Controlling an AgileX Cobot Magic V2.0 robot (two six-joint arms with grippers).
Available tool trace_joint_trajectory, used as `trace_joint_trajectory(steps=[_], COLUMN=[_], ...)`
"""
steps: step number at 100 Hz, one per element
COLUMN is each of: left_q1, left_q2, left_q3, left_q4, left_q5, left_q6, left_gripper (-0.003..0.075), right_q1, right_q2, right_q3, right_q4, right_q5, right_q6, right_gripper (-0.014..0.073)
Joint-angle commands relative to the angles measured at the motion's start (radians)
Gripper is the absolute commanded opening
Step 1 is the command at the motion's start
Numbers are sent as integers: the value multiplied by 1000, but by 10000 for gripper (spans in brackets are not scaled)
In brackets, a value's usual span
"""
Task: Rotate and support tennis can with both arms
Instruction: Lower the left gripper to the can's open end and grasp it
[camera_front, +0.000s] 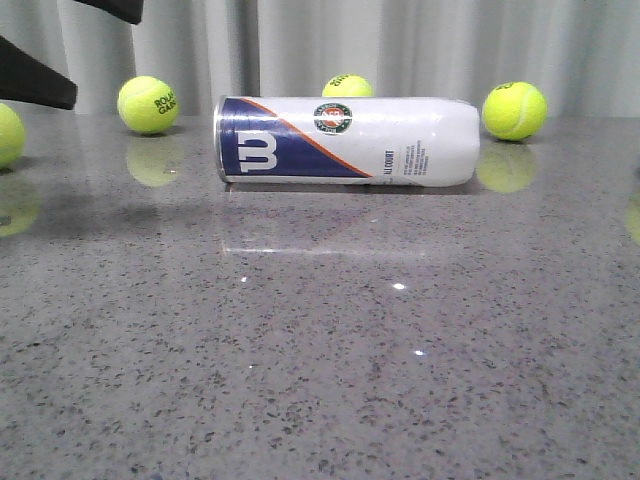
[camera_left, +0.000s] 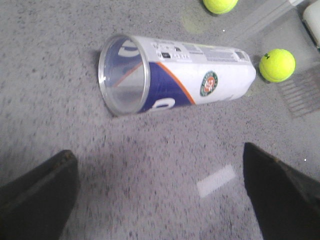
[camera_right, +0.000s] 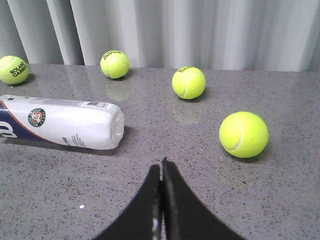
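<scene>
Tennis can (camera_front: 346, 140) lies on its side on the grey speckled table (camera_front: 320, 380), open rim toward the left arm's side, touched by neither arm. Left gripper (camera_left: 160, 200) hangs above the table near that rim, fingers spread wide, holding nothing. Right gripper (camera_right: 161, 200) hangs in the air beyond the can's closed end, fingers pressed together, empty. Yellow-green balls (camera_right: 243, 134) lie scattered around.
</scene>
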Motion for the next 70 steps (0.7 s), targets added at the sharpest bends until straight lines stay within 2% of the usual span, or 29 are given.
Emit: trace_joint_trajectory(steps=[1,44,70], left_q1=[-4,-11,-92], left_q2=[38,302,395], left_q3=[-86,-297,-362], left_q4=[-105,-200,-202], left_q5=[54,195,197], left_q6=[44,44,44], left_gripper=[628,627,627], right_q1=[-5,-5,-5], right_q2=[5,5,5], right_q3=[-25,-25,-25], right_q4=[0,0,0], right_q5=[-83,-83,-83], right_q6=[-5,-5,-5], right_gripper=[-70,-70,-70])
